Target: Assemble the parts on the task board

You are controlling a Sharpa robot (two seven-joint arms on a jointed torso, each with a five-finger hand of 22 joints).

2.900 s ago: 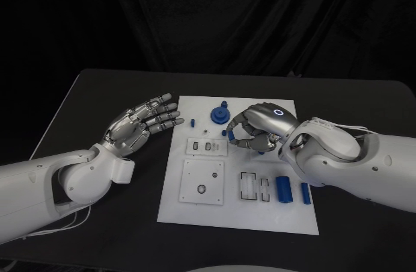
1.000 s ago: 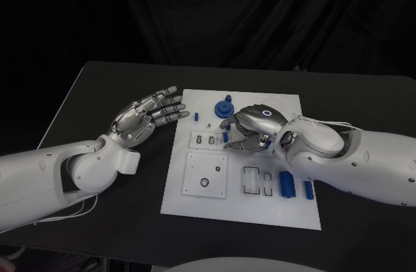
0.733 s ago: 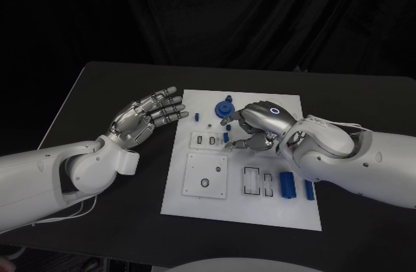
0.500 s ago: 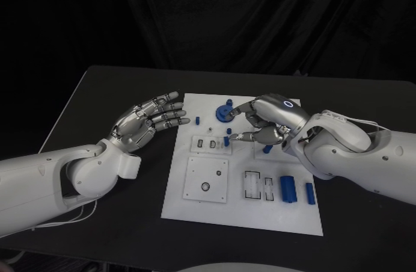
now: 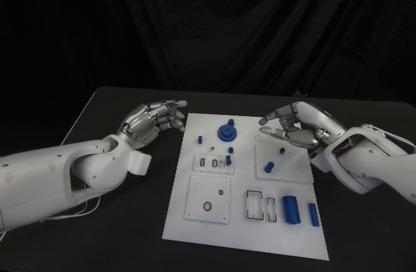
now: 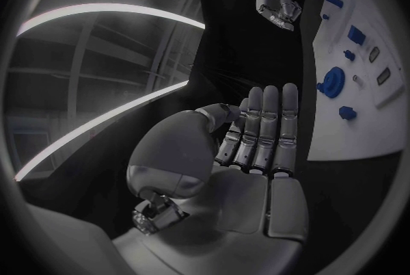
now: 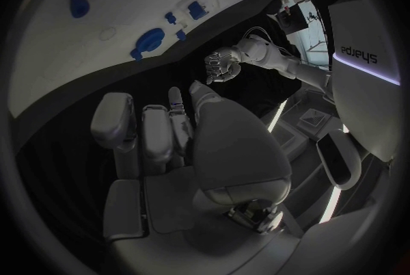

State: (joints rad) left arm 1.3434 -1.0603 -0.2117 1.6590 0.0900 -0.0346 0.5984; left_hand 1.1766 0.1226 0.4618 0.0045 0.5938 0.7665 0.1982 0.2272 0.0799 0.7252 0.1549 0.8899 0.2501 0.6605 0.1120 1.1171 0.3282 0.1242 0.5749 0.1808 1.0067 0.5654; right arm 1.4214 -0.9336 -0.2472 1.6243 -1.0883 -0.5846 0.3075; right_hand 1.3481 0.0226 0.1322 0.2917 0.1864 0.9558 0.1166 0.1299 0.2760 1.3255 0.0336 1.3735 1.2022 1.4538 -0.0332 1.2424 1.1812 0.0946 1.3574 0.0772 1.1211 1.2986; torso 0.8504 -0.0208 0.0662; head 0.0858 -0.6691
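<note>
Two hands off the task board (image 5: 251, 224), left hand (image 5: 154, 120) empty with fingers straight in wrist view, right hand (image 5: 294, 125) curled, empty, blue round part (image 5: 227, 132) between.

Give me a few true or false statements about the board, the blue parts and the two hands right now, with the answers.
1. The right hand holds a blue part. False: it holds nothing.
2. The round blue part sits at the board's far end. True.
3. The left hand rests on the board. False: it is beside the board, off its left edge.
4. Two blue parts lie near the board's near right corner. True.
</note>
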